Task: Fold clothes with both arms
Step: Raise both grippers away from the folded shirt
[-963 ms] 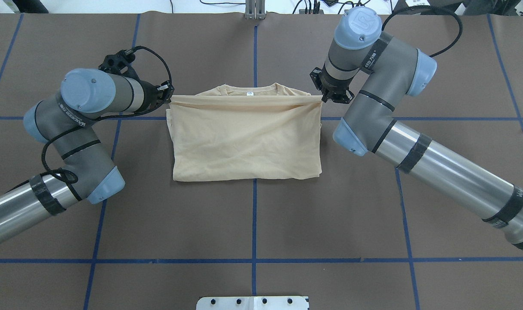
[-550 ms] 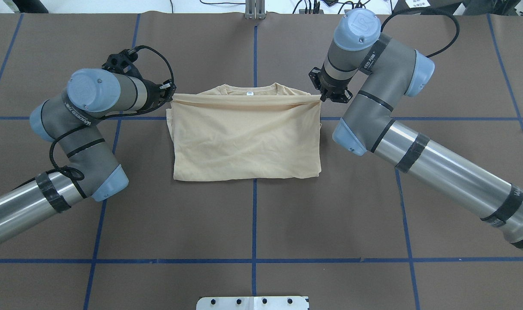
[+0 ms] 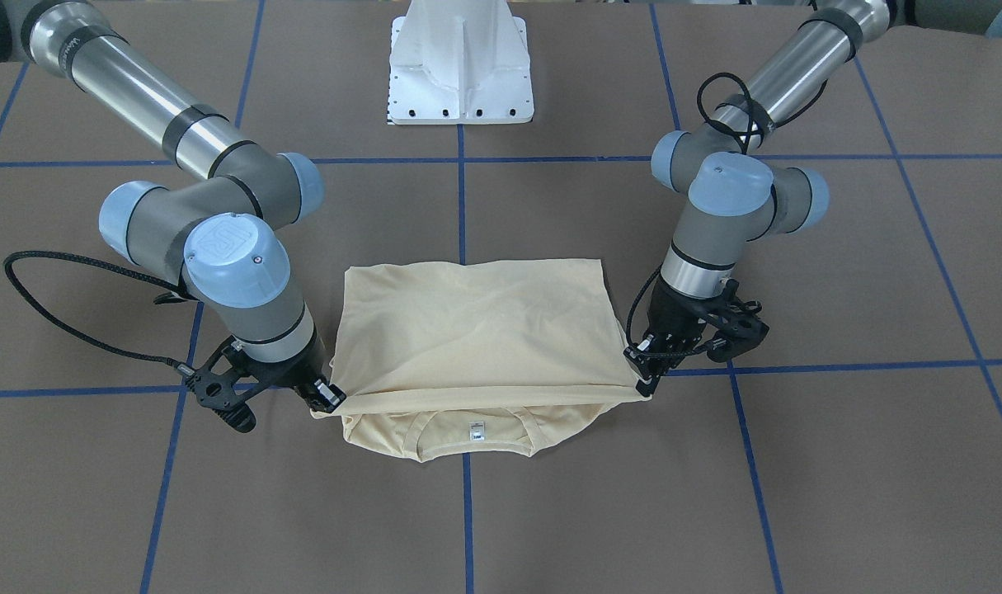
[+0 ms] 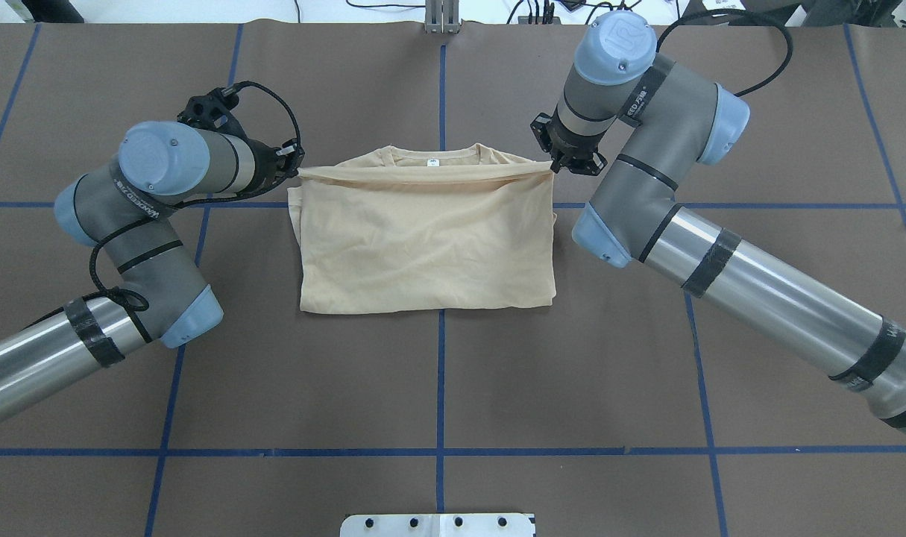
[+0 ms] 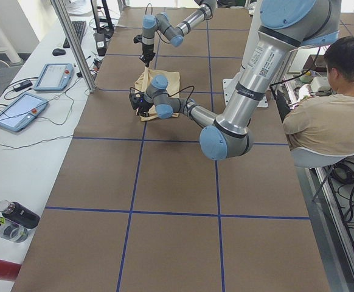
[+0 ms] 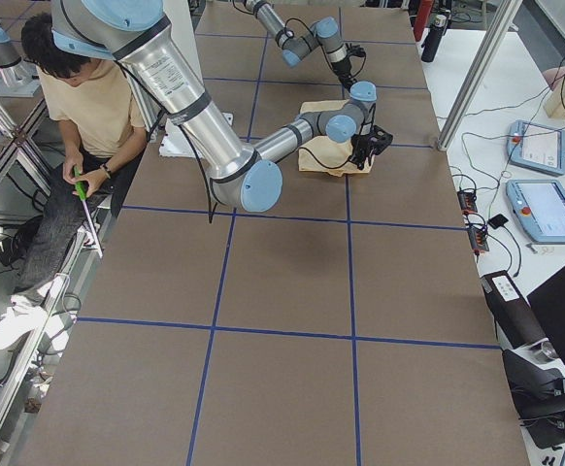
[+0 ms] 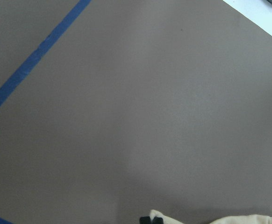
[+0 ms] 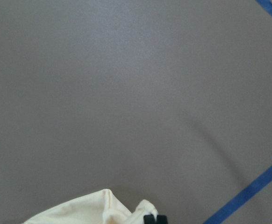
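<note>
Left of the centre tape line (image 4: pixel 441 373), the left gripper (image 4: pixel 294 162) has its jaws pressed together on the left corner of the T-shirt (image 4: pixel 423 239)'s turned-over edge. Thin cream cloth is pinched between the tips. From overhead the grey wrist of the left arm (image 4: pixel 177 160) covers most of the fingers. The front-facing view shows the pinch more plainly. In the left wrist view only two black fingertips (image 7: pixel 145 219) and a strip of cloth show, cut off by the lower border.

The T-shirt lies flat on the brown table (image 4: pixel 572 373), straddling the centre tape line, folded into a rough rectangle. The gripped edge runs straight between both grippers. Just beyond it the ribbed neckline (image 4: pixel 434 153) and its small white label (image 4: pixel 432 160) show, almost on the line. Elsewhere only plain cloth faces up, and the layers beneath are mostly hidden.

Right of the centre tape line, the right gripper (image 4: pixel 555 165) pinches the opposite corner of the same edge with its jaws closed on the fabric. In the right wrist view its black fingertips (image 8: pixel 153 218) sit at the bottom border beside a bunched cream corner. In both side views the grippers are too small to judge.
</note>
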Robot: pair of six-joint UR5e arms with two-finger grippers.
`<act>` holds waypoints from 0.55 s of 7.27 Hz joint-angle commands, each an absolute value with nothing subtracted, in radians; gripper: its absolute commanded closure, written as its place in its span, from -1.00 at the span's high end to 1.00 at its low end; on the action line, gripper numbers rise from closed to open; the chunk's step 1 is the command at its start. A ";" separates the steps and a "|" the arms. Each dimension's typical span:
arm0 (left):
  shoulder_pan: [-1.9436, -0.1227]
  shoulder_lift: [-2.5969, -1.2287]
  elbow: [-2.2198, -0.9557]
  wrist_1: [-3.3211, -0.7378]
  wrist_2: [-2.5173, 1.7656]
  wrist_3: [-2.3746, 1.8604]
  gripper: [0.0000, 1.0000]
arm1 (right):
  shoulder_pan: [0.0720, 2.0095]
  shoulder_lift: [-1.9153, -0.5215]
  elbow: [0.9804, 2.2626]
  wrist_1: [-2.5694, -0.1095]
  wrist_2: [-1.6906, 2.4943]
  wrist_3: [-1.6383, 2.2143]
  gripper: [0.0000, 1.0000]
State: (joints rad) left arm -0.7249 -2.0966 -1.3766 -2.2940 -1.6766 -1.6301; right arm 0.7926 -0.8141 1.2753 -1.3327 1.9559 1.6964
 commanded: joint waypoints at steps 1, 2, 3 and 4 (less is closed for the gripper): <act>-0.724 -2.097 -1.373 -2.301 -1.677 -1.631 -0.28 | 0.793 -0.810 1.275 -1.333 1.956 1.698 -0.51; -0.727 -2.098 -1.373 -2.302 -1.678 -1.631 -0.19 | 0.793 -0.804 1.275 -1.333 1.956 1.697 -0.23; -0.730 -2.098 -1.374 -2.321 -1.678 -1.631 -0.19 | 0.793 -0.792 1.275 -1.333 1.956 1.700 -0.16; -0.747 -2.098 -1.384 -2.344 -1.686 -1.629 -0.19 | 0.793 -0.788 1.279 -1.332 1.956 1.704 0.35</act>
State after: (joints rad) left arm -0.7332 -2.0982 -1.3763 -2.3206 -1.6799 -1.6303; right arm 0.7930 -0.7956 1.2757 -1.3327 1.9558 1.6999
